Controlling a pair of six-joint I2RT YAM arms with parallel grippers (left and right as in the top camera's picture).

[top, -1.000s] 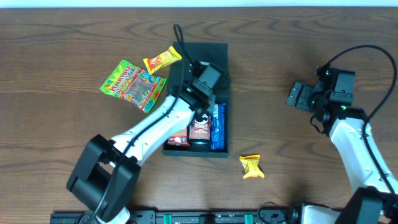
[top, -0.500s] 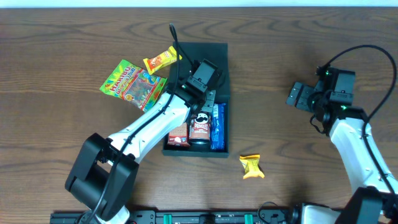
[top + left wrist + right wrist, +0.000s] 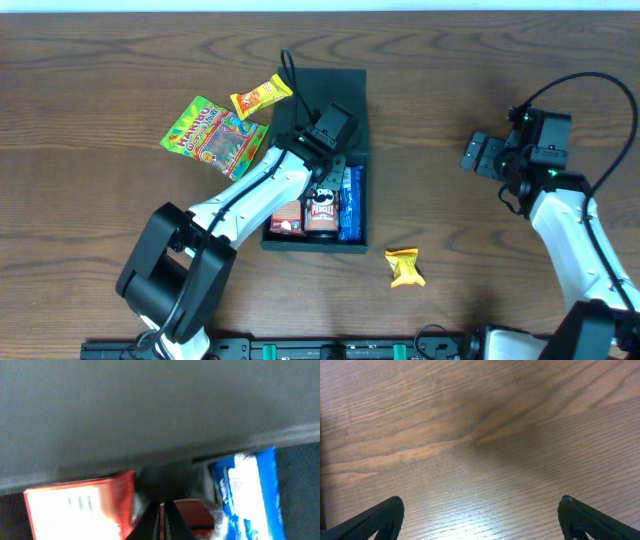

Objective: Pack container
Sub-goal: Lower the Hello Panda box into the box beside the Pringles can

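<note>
Container [image 3: 350, 88] holds snacks [image 3: 349, 205]; left end effector [image 3: 162, 512] pinched closed, seemingly empty, above them; right end effector [image 3: 480, 505] spread wide.

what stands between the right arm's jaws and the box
Nothing visible does. Only bare table lies between the open right gripper and the container. The yellow packet sits nearer the robot's base, off that line. The left gripper, shut, is over the container's inside.
</note>
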